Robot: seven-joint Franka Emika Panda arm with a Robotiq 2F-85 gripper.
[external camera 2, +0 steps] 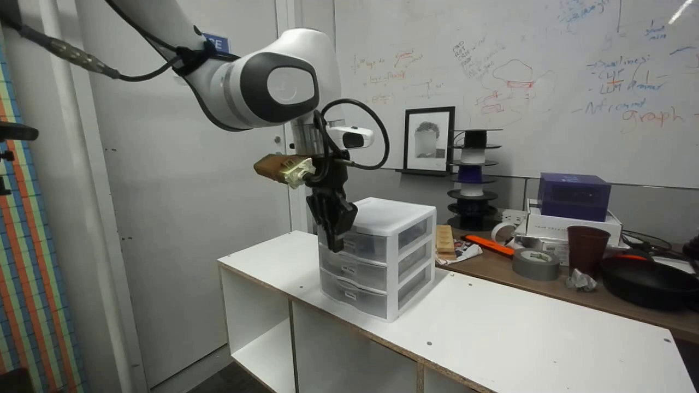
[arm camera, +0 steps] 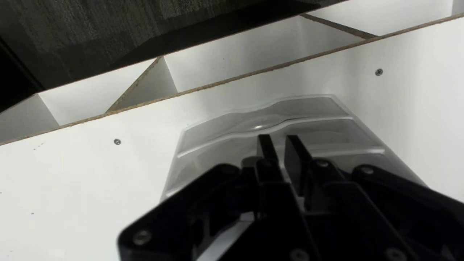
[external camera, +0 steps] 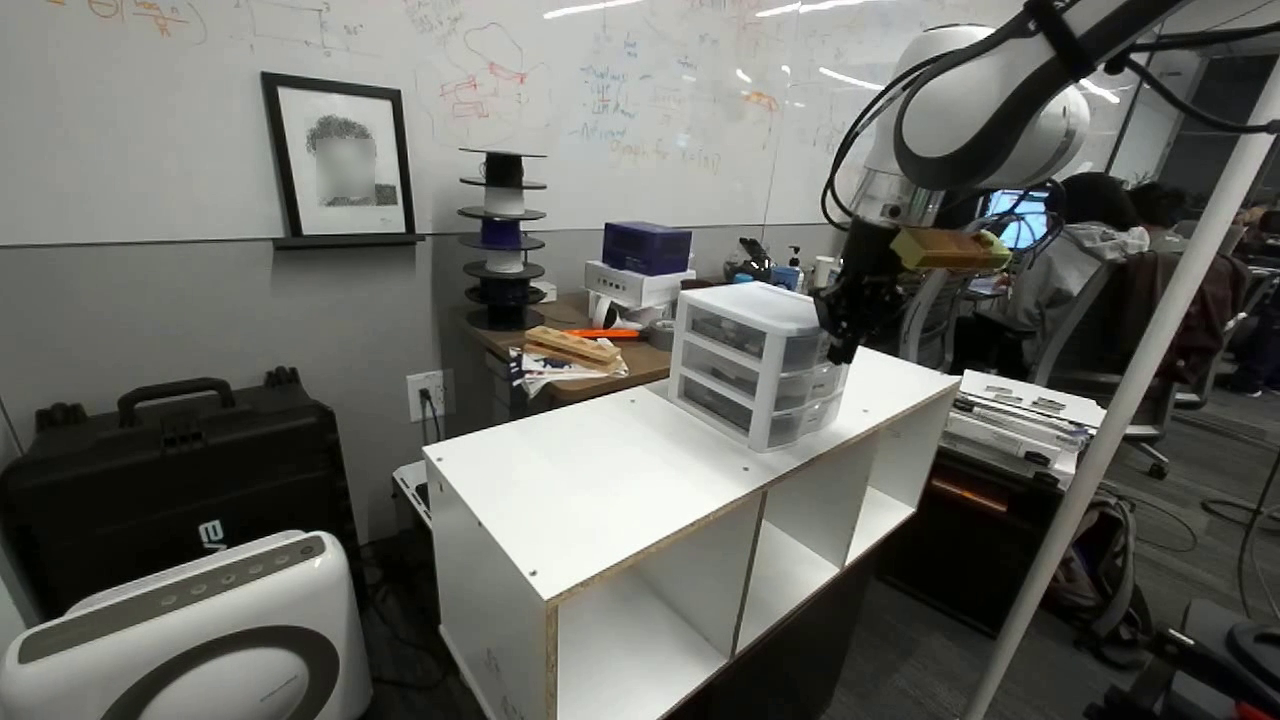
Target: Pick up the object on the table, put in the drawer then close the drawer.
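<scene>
A white drawer unit (external camera: 756,306) with three clear drawers stands on the white shelf top (external camera: 590,480); it also shows in an exterior view (external camera 2: 391,217). Its drawers look shut, and the contents are too blurred to tell. My gripper (external camera: 843,345) points down in front of the top drawer (external camera 2: 370,246), near the drawer fronts; I cannot tell whether it touches. In the wrist view my gripper (arm camera: 280,140) has its fingers a narrow gap apart, with nothing between them. The drawer fronts (arm camera: 319,127) lie beyond the fingertips. No loose object shows on the shelf top.
A brown desk (external camera 2: 491,275) behind the shelf holds a purple box (external camera: 646,248), grey tape (external camera 2: 535,264), a dark cup (external camera 2: 586,248), a black pan (external camera 2: 650,281) and a spool stack (external camera: 503,240). The shelf's front edge (arm camera: 224,81) runs close to the drawer unit.
</scene>
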